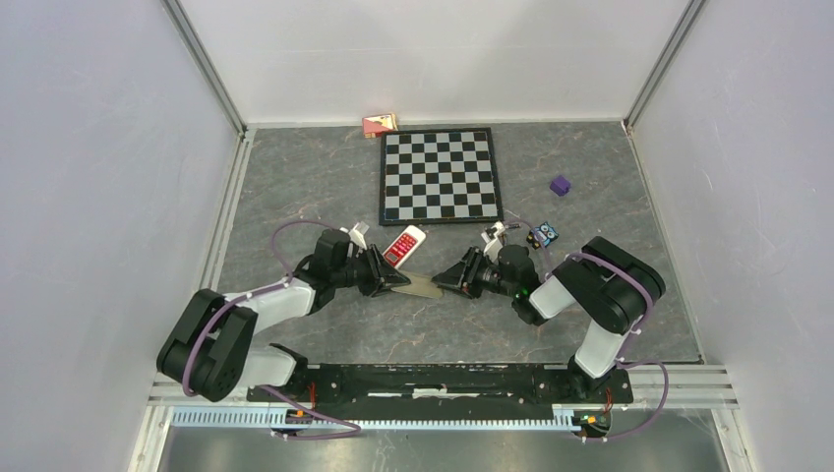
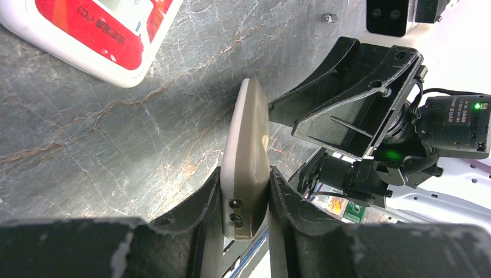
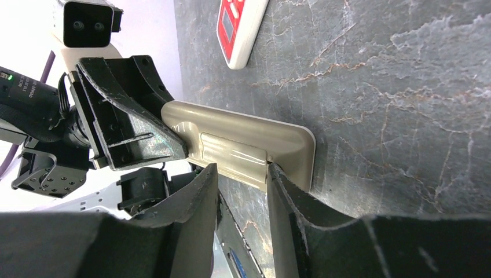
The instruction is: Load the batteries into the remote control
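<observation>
A beige remote control [image 1: 421, 286] hangs edge-on just above the table between both arms. My left gripper [image 1: 396, 279] is shut on one end of it [image 2: 246, 150], a pad on each flat face. My right gripper [image 3: 242, 168] meets it from the other side with its jaws partly apart. One fingertip [image 3: 272, 174] rests at the seam of the battery cover [image 3: 234, 152]; part of the remote is clamped between the fingers. A tiny dark cylinder with a metal end, possibly one of the batteries [image 2: 329, 18], lies on the table beyond.
A red-and-white handset [image 1: 404, 245] lies just behind the left gripper. Further back are a chessboard [image 1: 440, 175], a purple cube [image 1: 560, 185] and a small red box [image 1: 380, 124]. A small blue-and-black item [image 1: 543, 234] sits by the right wrist.
</observation>
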Controlling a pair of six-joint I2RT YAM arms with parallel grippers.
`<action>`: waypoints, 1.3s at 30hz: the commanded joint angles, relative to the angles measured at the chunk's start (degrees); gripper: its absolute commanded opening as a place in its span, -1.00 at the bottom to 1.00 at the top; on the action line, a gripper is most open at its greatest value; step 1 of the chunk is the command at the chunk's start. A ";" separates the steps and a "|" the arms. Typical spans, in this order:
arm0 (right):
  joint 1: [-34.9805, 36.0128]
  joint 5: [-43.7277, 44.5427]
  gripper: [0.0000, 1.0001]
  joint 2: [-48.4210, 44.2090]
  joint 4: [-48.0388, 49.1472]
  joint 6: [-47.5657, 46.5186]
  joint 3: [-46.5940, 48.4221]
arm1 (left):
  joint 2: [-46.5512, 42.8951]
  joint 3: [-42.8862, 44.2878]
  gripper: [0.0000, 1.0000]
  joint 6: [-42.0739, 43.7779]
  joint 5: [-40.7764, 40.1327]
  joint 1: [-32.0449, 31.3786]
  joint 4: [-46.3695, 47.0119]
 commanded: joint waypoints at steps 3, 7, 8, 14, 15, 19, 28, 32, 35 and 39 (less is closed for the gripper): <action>2.92 -10.49 -0.21 -0.98 20.61 4.29 3.68 | -0.06 0.99 -0.96 6.53 -6.42 -1.35 -10.79; 2.83 -9.08 -0.21 -1.85 22.02 3.55 4.64 | -0.60 2.48 -0.96 8.80 -7.91 -1.35 -15.19; 2.84 -9.10 -0.21 -1.99 20.47 2.84 5.03 | -0.61 2.96 -0.96 9.34 -8.40 -1.37 -16.87; 1.52 -6.63 -0.21 -4.07 10.05 -3.05 5.32 | -1.33 4.94 -0.96 10.87 -10.84 -1.40 -21.89; 1.15 -5.98 -0.21 -4.46 7.68 -4.59 5.33 | -1.42 5.22 -0.96 11.20 -11.23 -1.35 -22.72; -0.71 -4.43 -0.21 -5.88 2.64 -8.62 5.30 | -1.79 7.05 -0.96 12.30 -11.00 -1.40 -26.61; -3.40 -2.30 -0.20 -2.76 -2.58 -14.56 7.89 | 2.36 13.72 -0.96 13.81 -6.54 -1.35 -37.35; -5.34 1.00 -0.18 -2.87 -11.27 -20.28 10.23 | 2.45 16.68 -0.96 15.58 -11.59 -1.37 -42.80; -5.90 3.84 -0.13 -3.89 -20.28 -25.74 12.70 | 2.65 18.80 -0.96 17.50 -14.05 -1.36 -46.06; -5.95 6.28 -0.07 -5.46 -28.85 -31.04 14.88 | 2.26 20.64 -0.96 20.11 -15.93 -1.33 -49.23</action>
